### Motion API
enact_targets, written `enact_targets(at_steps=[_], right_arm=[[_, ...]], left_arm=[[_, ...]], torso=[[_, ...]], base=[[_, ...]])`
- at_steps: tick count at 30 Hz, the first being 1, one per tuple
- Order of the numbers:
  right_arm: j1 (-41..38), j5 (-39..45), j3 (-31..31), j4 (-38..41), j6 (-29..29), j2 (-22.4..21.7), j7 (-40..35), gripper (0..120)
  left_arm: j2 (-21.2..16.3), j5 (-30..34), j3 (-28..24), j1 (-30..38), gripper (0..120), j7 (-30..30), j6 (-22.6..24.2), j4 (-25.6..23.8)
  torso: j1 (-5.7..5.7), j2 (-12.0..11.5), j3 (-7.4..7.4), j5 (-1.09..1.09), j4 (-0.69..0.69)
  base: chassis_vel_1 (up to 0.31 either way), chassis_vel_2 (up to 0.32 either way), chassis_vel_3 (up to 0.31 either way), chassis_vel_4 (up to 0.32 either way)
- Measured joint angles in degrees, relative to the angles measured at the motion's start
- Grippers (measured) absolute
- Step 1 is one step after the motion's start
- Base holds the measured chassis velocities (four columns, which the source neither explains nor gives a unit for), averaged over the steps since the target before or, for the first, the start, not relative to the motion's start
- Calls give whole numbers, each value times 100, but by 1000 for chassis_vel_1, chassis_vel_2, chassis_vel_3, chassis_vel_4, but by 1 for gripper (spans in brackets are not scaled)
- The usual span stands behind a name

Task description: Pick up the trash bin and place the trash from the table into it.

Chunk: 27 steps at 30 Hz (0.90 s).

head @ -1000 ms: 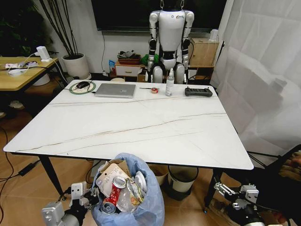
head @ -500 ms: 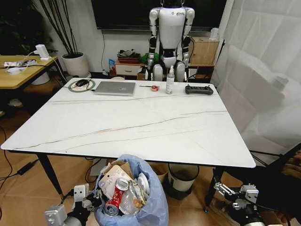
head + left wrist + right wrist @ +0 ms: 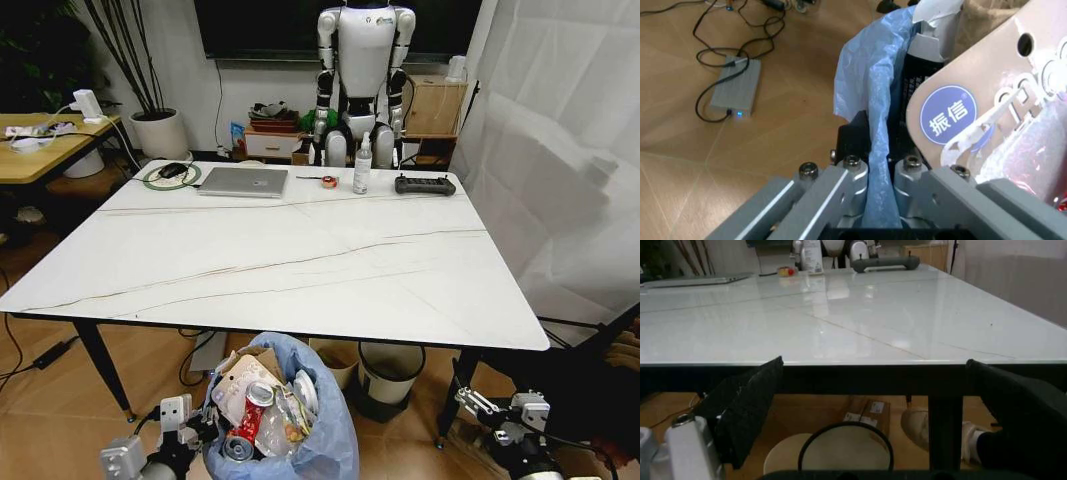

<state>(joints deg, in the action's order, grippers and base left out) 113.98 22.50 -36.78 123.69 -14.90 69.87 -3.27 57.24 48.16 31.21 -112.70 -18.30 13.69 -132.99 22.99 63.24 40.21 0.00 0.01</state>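
Your left gripper [image 3: 178, 428] is clamping the bag-lined rim of the trash bin [image 3: 330, 440], which is hanging full of trash [image 3: 258, 400] just below the table [image 3: 300, 270] near edge. Your right gripper [image 3: 478, 403] is waiting spread wide and empty, low at the near right.

Grey metal jaws, apparently silver-screwed.

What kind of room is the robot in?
Probably a robot lab or office. A white humanoid robot stands behind the table, which holds a laptop and a black controller, and cables lie on the wood floor.
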Motion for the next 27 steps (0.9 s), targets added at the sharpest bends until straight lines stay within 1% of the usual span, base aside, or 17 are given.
enact_targets(at_steps=[7, 16, 21, 23, 24, 27], right_arm=[[0, 0, 0, 0, 0, 0, 0, 100], [0, 0, 0, 0, 0, 0, 0, 100], [0, 0, 1, 0, 0, 0, 0, 100], [0, 0, 0, 0, 0, 0, 0, 100], [0, 0, 0, 0, 0, 0, 0, 100], [0, 0, 0, 0, 0, 0, 0, 100]], left_arm=[[119, -96, -18, 9, 0, 92, -39, 181], [165, -160, 30, 34, 0, 243, -138, 372], [239, -226, -8, 112, 0, 316, -184, 684], [208, -220, 6, 158, 0, 371, -223, 975], [208, -220, 6, 158, 0, 371, -223, 975], [166, -173, 27, 208, 0, 419, -260, 1282]], torso=[[-79, -179, -99, 0, 1], [-158, -360, -201, 0, 1], [-234, -540, -307, 0, 1], [-283, -646, -365, -1, 0], [-283, -646, -365, -1, 0], [-329, -756, -427, 0, 0]], base=[[0, 0, 0, 0], [0, 0, 0, 0], [0, 0, 0, 0], [0, 0, 0, 0], [0, 0, 0, 0], [0, 0, 0, 0]])
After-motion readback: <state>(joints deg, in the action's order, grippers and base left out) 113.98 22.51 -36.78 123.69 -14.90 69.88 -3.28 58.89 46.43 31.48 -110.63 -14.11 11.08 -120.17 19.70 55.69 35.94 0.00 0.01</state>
